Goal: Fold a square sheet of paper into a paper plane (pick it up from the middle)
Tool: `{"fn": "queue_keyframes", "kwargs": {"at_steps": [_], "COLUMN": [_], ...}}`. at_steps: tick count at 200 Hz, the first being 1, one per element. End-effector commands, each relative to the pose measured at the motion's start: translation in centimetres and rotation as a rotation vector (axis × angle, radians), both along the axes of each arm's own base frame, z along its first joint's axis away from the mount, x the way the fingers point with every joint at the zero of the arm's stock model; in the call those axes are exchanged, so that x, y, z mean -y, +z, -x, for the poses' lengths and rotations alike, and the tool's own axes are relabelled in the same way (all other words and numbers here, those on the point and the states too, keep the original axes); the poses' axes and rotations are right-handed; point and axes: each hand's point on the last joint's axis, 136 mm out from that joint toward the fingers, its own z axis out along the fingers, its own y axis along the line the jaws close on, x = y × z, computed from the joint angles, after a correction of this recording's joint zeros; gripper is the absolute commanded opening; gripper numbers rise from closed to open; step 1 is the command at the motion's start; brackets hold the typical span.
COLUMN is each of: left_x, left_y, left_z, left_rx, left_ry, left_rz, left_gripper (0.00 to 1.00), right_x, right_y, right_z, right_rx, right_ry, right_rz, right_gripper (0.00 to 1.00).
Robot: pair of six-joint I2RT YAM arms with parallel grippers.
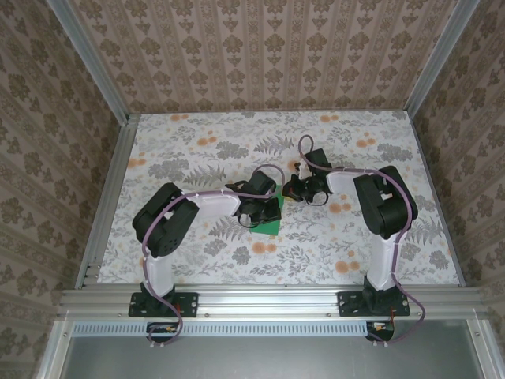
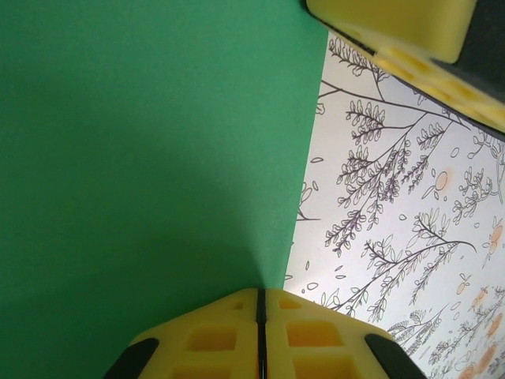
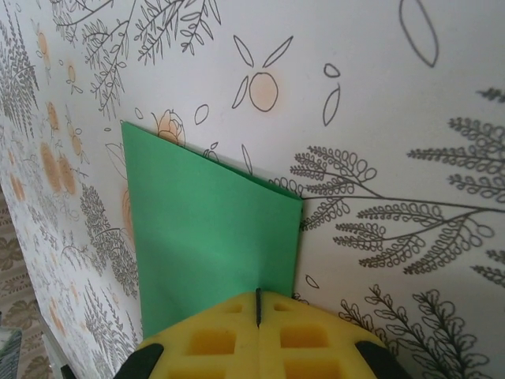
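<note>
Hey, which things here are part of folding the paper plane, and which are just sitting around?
Part of the job:
green sheet of paper
left gripper
right gripper

Just there:
floral table cover
patterned walls
metal frame

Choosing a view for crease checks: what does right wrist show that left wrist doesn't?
Right wrist: far corners and right edge of the green paper, with the shut right gripper at its near edge. Left wrist: the shut left gripper at the paper's edge, and another yellow pad at top right. Both: green paper on the floral table.
</note>
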Motion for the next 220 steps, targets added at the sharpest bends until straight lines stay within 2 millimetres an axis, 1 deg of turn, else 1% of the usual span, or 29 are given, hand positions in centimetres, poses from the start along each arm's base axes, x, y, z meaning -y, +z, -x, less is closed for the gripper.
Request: {"fn": "queue_keyframes", "kwargs": {"at_steps": [1, 25, 42, 72, 91, 108, 126, 160, 191, 220], "left_x": [-0.6, -0.1, 0.4, 1.6, 2.2, 2.6, 2.3, 2.0, 2.3, 1.5], "left_y": [1.1, 2.8, 3.5, 3.7, 3.8, 3.3, 2.5, 0.8, 0.1, -0.9], "left_z": [0.1, -1.5, -2.3, -2.8, -2.8, -2.9, -2.8, -2.3, -1.8, -1.1], "left_rx": [0.011, 0.058, 0.065, 0.06, 0.054, 0.04, 0.023, -0.019, -0.043, -0.057], "left_ry": [-0.03, -0.033, -0.04, -0.069, -0.091, -0.1, -0.095, -0.101, -0.122, -0.116], "left_rz": [0.004, 0.07, 0.123, 0.188, 0.214, 0.215, 0.185, 0.135, 0.117, 0.078], "left_gripper": [0.13, 0.19, 0.21, 0.2, 0.16, 0.13, 0.1, 0.09, 0.09, 0.09], "right_x": [0.7, 1.0, 1.0, 1.1, 1.1, 1.0, 1.0, 1.1, 1.2, 1.3], "right_y": [-1.9, -2.4, -2.6, -2.9, -3.0, -3.1, -3.1, -3.2, -3.3, -3.6], "right_z": [0.9, 1.1, 1.1, 1.2, 1.2, 1.2, 1.2, 1.3, 1.3, 1.4], "right_rx": [-0.057, -0.073, -0.08, -0.086, -0.091, -0.096, -0.097, -0.102, -0.106, -0.116], "right_ry": [0.016, 0.017, 0.019, 0.022, 0.023, 0.022, 0.022, 0.023, 0.022, 0.021], "right_rz": [0.081, 0.106, 0.114, 0.122, 0.124, 0.125, 0.125, 0.131, 0.137, 0.149], "right_gripper": [0.06, 0.06, 0.06, 0.06, 0.06, 0.06, 0.06, 0.06, 0.06, 0.06]}}
